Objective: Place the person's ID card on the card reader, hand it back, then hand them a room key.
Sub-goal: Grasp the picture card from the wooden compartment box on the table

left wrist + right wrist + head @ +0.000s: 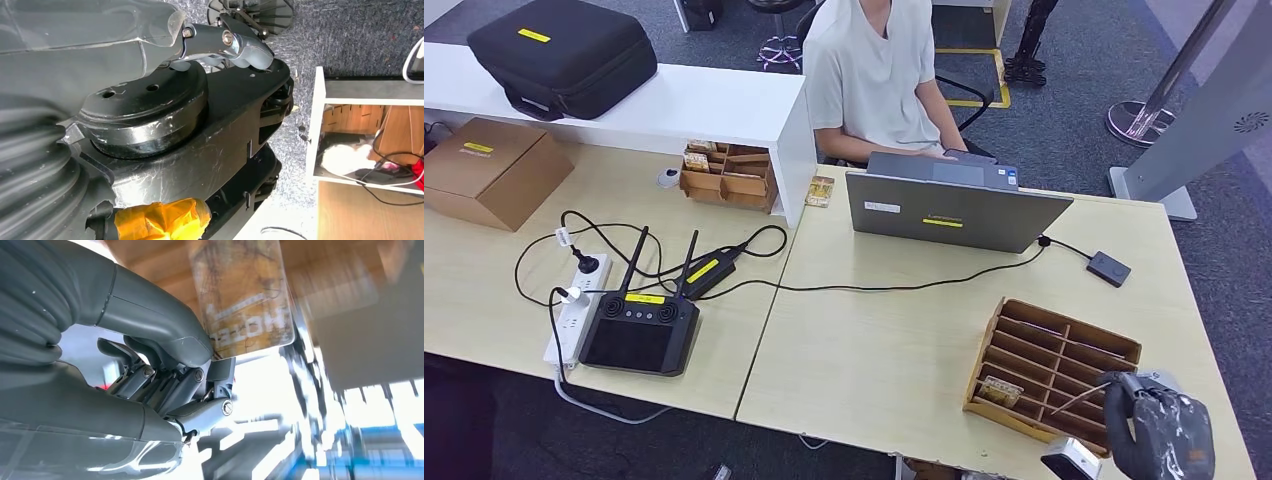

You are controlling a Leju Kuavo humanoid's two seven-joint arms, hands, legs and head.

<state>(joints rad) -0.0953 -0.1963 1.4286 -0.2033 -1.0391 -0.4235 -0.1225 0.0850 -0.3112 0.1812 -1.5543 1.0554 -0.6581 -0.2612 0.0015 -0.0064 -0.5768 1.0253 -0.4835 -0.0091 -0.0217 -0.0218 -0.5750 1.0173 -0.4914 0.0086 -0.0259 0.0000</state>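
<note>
My right hand (1157, 428) hovers at the near right corner of the table, over the near end of a wooden slotted tray (1052, 362). It pinches a wood-patterned key card (242, 295) between thumb and fingers (170, 335); in the head view the card (1079, 400) is a thin edge sticking out to the left. Another card (1001, 390) lies in a near slot of the tray. The black card reader (1108, 268) sits on the table to the right of the laptop, with nothing on it. The left hand (227, 42) hangs beside the robot's body and holds nothing.
A person (874, 70) in a white shirt sits behind the grey laptop (949, 208), hands at a phone. A cable (874, 289) crosses the table to the reader. A controller (639, 328), a power strip (576, 310), a cardboard box (489, 170) and a black case (564, 50) stand left.
</note>
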